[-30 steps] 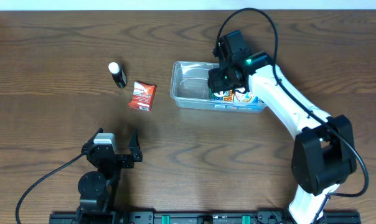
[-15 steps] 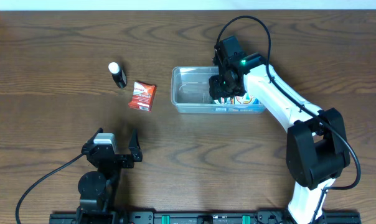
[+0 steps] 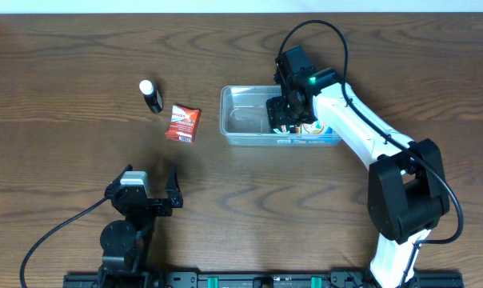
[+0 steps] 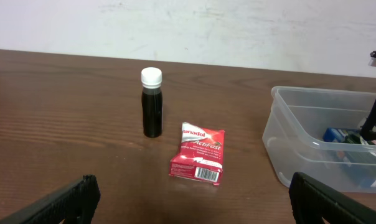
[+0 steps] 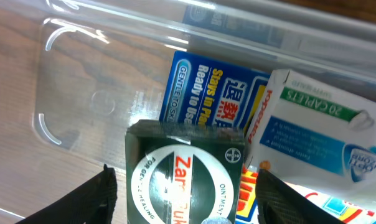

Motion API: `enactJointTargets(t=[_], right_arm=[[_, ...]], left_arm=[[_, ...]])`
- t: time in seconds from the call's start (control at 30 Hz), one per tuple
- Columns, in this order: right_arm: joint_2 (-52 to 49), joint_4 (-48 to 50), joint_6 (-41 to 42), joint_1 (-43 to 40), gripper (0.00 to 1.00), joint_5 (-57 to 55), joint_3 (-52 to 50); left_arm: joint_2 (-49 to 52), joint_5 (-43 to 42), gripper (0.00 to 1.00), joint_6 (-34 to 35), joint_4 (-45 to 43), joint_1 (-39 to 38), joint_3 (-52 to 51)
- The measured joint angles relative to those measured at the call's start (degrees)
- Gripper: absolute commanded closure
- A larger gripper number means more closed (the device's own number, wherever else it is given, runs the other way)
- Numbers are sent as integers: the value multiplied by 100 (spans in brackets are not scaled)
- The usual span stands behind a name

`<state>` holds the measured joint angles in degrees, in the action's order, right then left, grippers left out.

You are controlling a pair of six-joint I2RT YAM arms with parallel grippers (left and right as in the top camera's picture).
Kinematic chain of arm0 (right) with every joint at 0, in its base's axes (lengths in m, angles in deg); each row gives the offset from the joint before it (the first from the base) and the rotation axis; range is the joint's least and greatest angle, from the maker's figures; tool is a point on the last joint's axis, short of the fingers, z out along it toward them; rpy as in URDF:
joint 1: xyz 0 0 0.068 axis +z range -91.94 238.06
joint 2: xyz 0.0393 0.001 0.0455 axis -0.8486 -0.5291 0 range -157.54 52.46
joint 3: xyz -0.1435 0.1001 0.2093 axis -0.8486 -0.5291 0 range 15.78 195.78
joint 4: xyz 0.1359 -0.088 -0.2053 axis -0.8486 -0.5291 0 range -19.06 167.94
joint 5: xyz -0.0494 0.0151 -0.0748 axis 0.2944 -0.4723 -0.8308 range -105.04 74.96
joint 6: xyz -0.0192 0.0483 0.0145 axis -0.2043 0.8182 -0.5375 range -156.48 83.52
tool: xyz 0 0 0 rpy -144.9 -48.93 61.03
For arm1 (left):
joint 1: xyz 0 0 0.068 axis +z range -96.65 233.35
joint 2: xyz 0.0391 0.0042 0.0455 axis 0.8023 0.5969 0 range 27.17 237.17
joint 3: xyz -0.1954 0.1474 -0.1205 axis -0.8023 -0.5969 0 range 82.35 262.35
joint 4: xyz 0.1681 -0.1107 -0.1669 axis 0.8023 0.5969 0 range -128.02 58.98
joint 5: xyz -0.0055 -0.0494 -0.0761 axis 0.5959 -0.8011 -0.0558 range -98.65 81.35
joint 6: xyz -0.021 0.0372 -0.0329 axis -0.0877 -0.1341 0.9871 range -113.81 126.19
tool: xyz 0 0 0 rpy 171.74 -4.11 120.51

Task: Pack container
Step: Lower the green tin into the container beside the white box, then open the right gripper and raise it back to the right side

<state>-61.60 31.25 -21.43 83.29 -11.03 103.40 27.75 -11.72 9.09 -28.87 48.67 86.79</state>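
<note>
The clear plastic container (image 3: 240, 122) stands at the table's middle right; it also shows in the left wrist view (image 4: 287, 127) and the right wrist view (image 5: 82, 106). My right gripper (image 3: 288, 108) reaches down into its right half. Its fingers (image 5: 185, 205) stand open on either side of a dark green ointment box (image 5: 185, 177), with a small gap on each side. Under and beside that box lie a blue box (image 5: 206, 93) and a white and green caplets box (image 5: 312, 130). My left gripper (image 3: 149, 192) is open and empty near the front edge (image 4: 191, 199).
A red medicine packet (image 3: 182, 123) lies left of the container, also in the left wrist view (image 4: 198, 153). A small black bottle with a white cap (image 3: 152, 96) stands upright behind it (image 4: 152, 102). The container's left half is bare.
My right gripper moved a little toward the front and lower into the container, and is still moving slowly. The left arm has not moved.
</note>
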Motion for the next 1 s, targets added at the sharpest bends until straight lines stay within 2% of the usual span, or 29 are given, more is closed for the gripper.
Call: enactJointTargets(t=[0.1, 0.3, 0.63, 0.83, 1.0], right_arm=[[0, 131, 0, 2, 39, 2, 2], [0, 280, -52, 2, 58, 122, 50], [0, 452, -122, 83, 70, 337, 52], [0, 678, -232, 411, 97, 487, 52], [-2, 713, -249, 586, 99, 520, 52]], left_arm=[[0, 2, 2, 0, 0, 0, 0], [0, 2, 2, 0, 0, 0, 0], [0, 2, 2, 0, 0, 0, 0], [0, 2, 2, 0, 0, 0, 0], [0, 2, 2, 0, 0, 0, 0]])
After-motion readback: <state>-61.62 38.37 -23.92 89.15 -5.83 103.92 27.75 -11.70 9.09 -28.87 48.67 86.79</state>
